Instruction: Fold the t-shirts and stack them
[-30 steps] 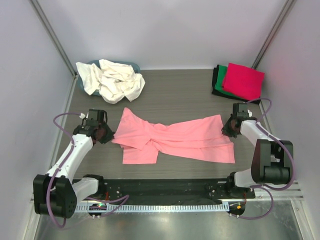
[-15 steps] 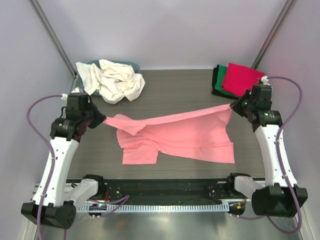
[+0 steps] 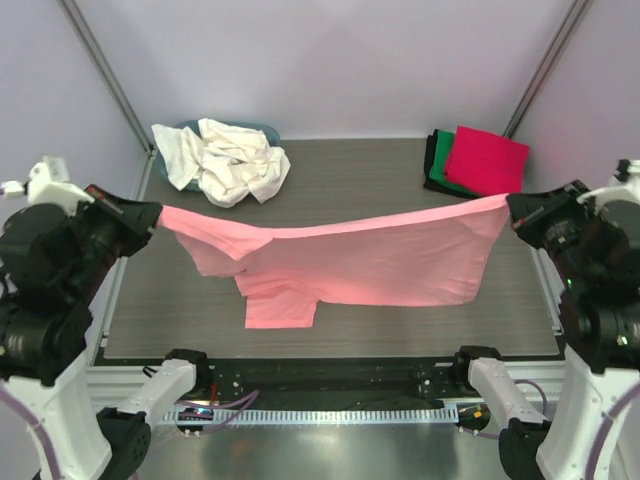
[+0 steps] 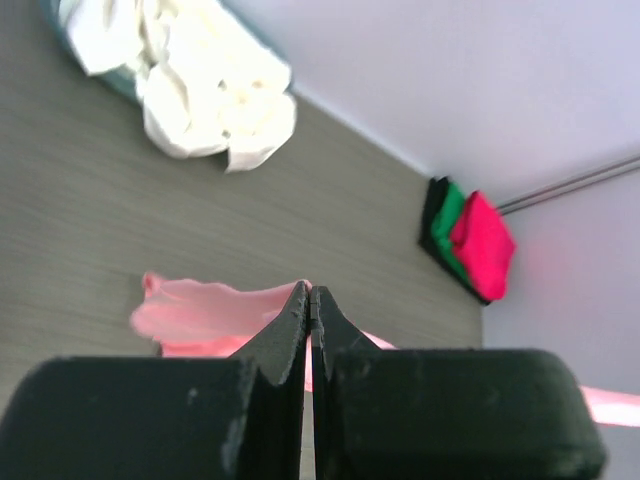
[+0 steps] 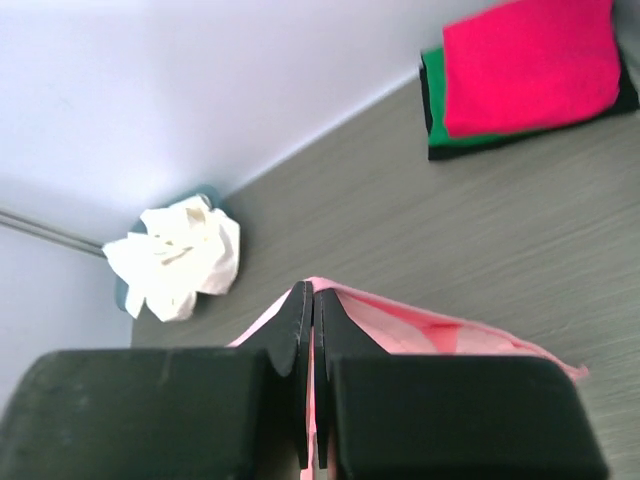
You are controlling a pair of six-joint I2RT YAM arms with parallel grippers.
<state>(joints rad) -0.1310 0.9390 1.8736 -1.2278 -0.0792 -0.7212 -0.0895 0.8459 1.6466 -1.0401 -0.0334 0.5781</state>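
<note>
**Top view:** the pink shirt (image 3: 360,265) hangs stretched between the two arms, above the table (image 3: 350,190). Its top edge is taut side to side and the body sags. The lower part, with a sleeve, looks to touch the table near the front. The left gripper (image 3: 152,212) is clamped on the left end and the right gripper (image 3: 512,203) on the right end. It is probably held wide and high to pull out twists so it can be laid flat for folding. The white shirts (image 3: 225,160) sit crumpled back left over the tub (image 3: 268,130), unfolded. Back right, the red shirt (image 3: 487,160) lies folded on the green shirt (image 3: 440,172) and the black shirt (image 3: 430,150); that is the stack. The tips are small here, so I can't tell whether they hold hem or shoulder. Both arms are cut off by the frame edges.

**Left wrist:** the fingers are pressed together with a pink sliver pinched in the seam. The pink shirt (image 4: 200,312) bunches just past the tips, and the gripper body hides most of the rest. The white shirts (image 4: 200,80) are top left and the red shirt (image 4: 483,245) is far right, both soft-focus.

**Right wrist:** the fingers are together on pink cloth, and the pink shirt (image 5: 430,330) fans out beyond them. The gripper hides how deep the grip goes. The red shirt (image 5: 530,60) is partly cropped at the top edge, on the green shirt (image 5: 434,100). The white shirts (image 5: 180,260) are far left.
</note>
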